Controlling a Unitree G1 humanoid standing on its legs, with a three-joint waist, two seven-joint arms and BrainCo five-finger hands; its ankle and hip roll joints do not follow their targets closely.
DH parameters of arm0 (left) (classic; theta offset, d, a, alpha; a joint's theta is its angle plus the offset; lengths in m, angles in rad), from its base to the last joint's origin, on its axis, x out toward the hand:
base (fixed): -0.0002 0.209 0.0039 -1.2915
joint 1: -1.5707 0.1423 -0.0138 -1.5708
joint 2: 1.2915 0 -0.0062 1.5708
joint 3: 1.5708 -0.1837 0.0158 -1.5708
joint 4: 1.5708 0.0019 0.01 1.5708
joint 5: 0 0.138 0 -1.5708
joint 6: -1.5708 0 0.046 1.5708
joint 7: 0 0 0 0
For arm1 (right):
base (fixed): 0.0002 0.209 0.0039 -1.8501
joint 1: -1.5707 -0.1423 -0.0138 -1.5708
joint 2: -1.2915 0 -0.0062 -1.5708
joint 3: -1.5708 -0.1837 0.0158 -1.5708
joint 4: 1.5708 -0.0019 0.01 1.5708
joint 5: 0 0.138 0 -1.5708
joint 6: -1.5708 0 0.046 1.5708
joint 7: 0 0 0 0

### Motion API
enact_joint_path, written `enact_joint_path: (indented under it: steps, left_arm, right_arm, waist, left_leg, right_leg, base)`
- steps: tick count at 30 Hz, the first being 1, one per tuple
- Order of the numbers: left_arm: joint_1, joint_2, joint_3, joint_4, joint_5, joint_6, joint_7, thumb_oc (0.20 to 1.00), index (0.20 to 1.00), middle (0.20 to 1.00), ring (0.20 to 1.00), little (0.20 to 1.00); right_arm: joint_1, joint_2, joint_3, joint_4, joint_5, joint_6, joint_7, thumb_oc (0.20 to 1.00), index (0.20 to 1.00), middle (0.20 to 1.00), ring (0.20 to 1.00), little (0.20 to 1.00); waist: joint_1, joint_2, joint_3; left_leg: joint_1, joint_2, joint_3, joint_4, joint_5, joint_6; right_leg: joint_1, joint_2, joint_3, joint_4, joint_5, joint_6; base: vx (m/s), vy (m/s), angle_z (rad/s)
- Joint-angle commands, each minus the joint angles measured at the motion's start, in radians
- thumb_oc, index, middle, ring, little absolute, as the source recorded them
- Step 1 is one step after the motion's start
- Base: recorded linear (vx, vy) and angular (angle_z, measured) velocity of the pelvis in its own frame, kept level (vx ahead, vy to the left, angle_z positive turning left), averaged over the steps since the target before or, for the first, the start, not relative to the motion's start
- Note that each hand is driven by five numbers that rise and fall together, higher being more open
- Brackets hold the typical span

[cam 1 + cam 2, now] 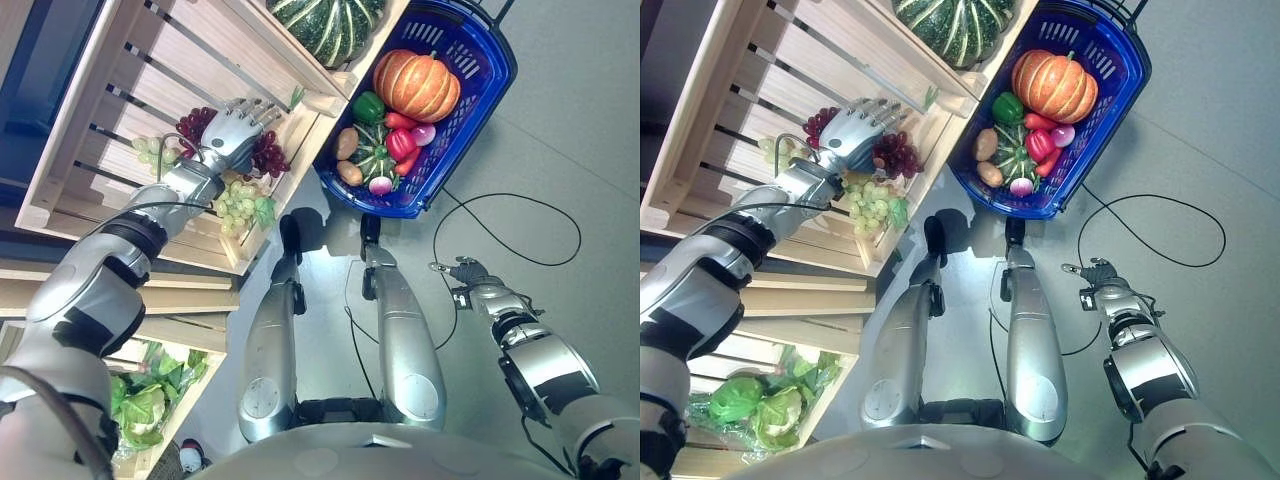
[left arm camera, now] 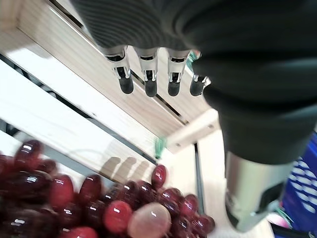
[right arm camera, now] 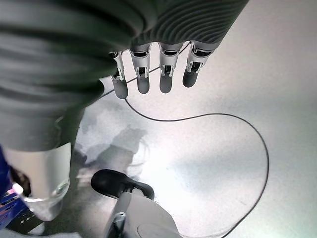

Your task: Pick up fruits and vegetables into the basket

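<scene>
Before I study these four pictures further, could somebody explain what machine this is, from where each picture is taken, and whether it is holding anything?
This is a humanoid robot with two arms and finger hands. Two pictures come from a stereo camera on its head, looking down; the other two come from a camera on each wrist, looking along the fingers.

The left hand reaches into a wooden crate and hovers, fingers straight, over a bunch of red grapes. It holds nothing. Green grapes lie beside them in the same crate.

The right hand hangs open over the grey floor, also holding nothing.

On the floor stands a blue basket, already holding an orange pumpkin, a green pepper, a red pepper and other small vegetables. A striped green squash lies in another crate.
</scene>
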Motion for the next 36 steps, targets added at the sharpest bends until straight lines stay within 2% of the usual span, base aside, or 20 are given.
enact_joint_path:
  steps: [1, 10, 14, 21, 36]
  left_arm:
    - [-0.044, 0.007, 0.027, 0.054, 0.027, 0.003, -0.007, 1.000, 1.000, 1.000, 1.000, 1.000]
    - [-0.060, -0.031, 0.020, 0.152, 0.073, 0.042, -0.004, 1.000, 1.000, 1.000, 1.000, 1.000]
    - [-0.064, -0.046, 0.029, 0.193, 0.082, 0.108, 0.027, 1.000, 1.000, 1.000, 1.000, 1.000]
    - [-0.056, -0.056, 0.055, 0.265, 0.102, 0.184, 0.096, 1.000, 1.000, 1.000, 1.000, 1.000]
    - [-0.016, -0.099, 0.084, 0.346, 0.098, 0.212, 0.115, 1.000, 1.000, 1.000, 1.000, 1.000]
  right_arm:
    - [0.027, -0.039, 0.019, -0.010, -0.004, 0.020, -0.007, 1.000, 1.000, 1.000, 1.000, 1.000]
    - [0.005, -0.035, 0.031, -0.022, -0.005, 0.026, -0.015, 1.000, 1.000, 1.000, 1.000, 1.000]
    - [-0.003, -0.036, 0.037, -0.027, -0.004, 0.024, -0.017, 1.000, 1.000, 1.000, 1.000, 1.000]
    - [-0.004, -0.030, 0.053, -0.040, 0.001, 0.026, -0.027, 1.000, 1.000, 1.000, 1.000, 1.000]
    - [-0.030, -0.017, 0.074, -0.062, 0.016, 0.024, -0.039, 1.000, 1.000, 1.000, 1.000, 1.000]
  waist:
    - [0.007, -0.026, -0.022]
    - [-0.002, -0.038, -0.022]
    - [-0.005, -0.042, -0.022]
    - [-0.007, -0.052, -0.022]
    - [-0.004, -0.069, -0.022]
  left_leg:
    - [-0.043, 0.003, 0.024, 0.182, -0.154, -0.015]
    - [-0.083, 0.007, 0.023, 0.184, -0.141, -0.020]
    - [-0.107, 0.007, 0.022, 0.189, -0.138, -0.021]
    - [-0.144, 0.007, 0.015, 0.203, -0.138, -0.022]
    - [-0.189, 0.003, -0.002, 0.207, -0.134, -0.026]
  right_leg:
    - [0.030, 0.016, -0.006, 0.006, -0.032, 0.062]
    - [-0.010, 0.027, -0.001, 0.012, -0.025, 0.063]
    - [-0.034, 0.032, 0.000, 0.022, -0.024, 0.063]
    - [-0.070, 0.039, 0.003, 0.043, -0.031, 0.062]
    - [-0.113, 0.053, 0.004, 0.050, -0.027, 0.061]
  base:
    - [-0.02, 0.032, -0.04]
    - [-0.01, 0.017, -0.04]
    - [0.00, 0.000, 0.00]
    - [0.00, 0.005, 0.00]
    - [0.00, -0.001, 0.00]
